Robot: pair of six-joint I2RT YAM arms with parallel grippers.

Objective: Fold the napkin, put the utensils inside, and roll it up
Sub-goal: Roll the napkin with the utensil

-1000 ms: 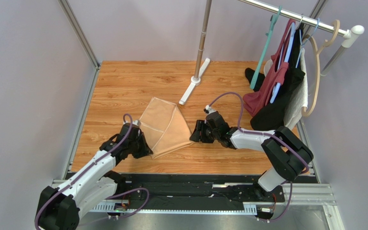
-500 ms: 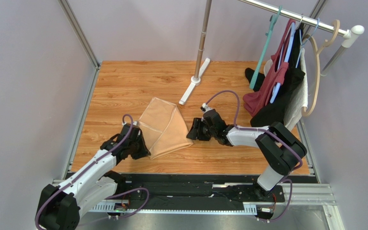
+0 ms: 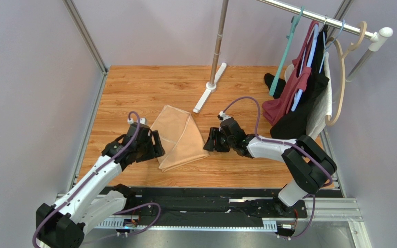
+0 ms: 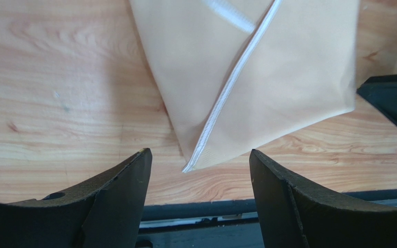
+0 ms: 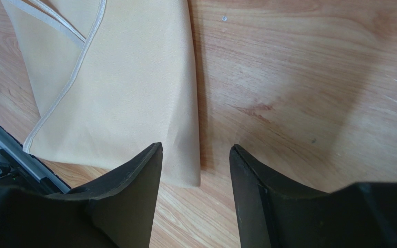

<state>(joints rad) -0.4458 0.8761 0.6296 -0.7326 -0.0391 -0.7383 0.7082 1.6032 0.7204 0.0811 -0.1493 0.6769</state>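
The peach-tan napkin (image 3: 177, 137) lies folded on the wooden table, with a white hem line running across its upper layer (image 4: 237, 77). My left gripper (image 3: 155, 147) is open just off the napkin's near-left corner; in the left wrist view that corner's tip (image 4: 189, 168) lies between the fingers (image 4: 200, 157) and is not gripped. My right gripper (image 3: 209, 140) is open at the napkin's right corner. In the right wrist view the napkin (image 5: 123, 77) has its edge reaching just between the fingers (image 5: 195, 150), with nothing clamped. The utensils are out of view.
A metal pole with a long white foot (image 3: 208, 95) stands behind the napkin. Dark red, black and white garments hang on a rack (image 3: 301, 98) at the back right. The black rail (image 3: 211, 194) runs along the table's near edge.
My left gripper has gone from shut to open, letting go of the napkin's near-left corner, and has drawn back a little. The right gripper has hardly moved.
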